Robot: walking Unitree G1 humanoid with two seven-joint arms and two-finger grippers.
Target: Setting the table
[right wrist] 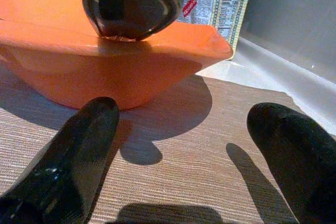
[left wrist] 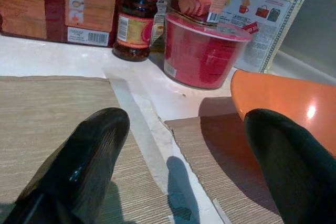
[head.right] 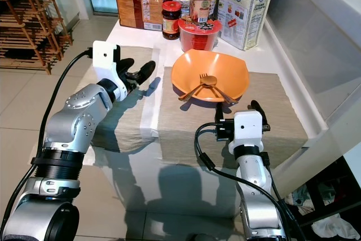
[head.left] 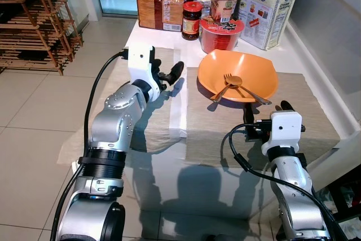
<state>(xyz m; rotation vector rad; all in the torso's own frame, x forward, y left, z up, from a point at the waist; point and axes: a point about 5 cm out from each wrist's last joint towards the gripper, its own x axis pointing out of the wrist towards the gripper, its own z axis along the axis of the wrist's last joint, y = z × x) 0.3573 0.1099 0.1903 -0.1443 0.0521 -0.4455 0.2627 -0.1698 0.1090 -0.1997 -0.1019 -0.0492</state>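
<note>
Table (head.left: 169, 156): white, with two woven placemats laid side by side.

Bowl (head.left: 240, 74): orange, set on the right placemat (head.left: 293, 122) toward the far edge, with a fork (head.left: 224, 87) and spoon (head.left: 248, 90) lying crossed inside.

Left tool (head.left: 172, 74): spread and empty, held above the left placemat (head.left: 163, 117), near its far edge.

Right tool (head.left: 268, 107): spread and empty, just short of the bowl's near rim.

Step judged: the cutlery to be lifted out and laid beside the bowl; the spoon handle jutting over the near rim should be pinched low and squarely.

Groceries at the far edge were cropped; the fork tines were hard to make out.
</note>
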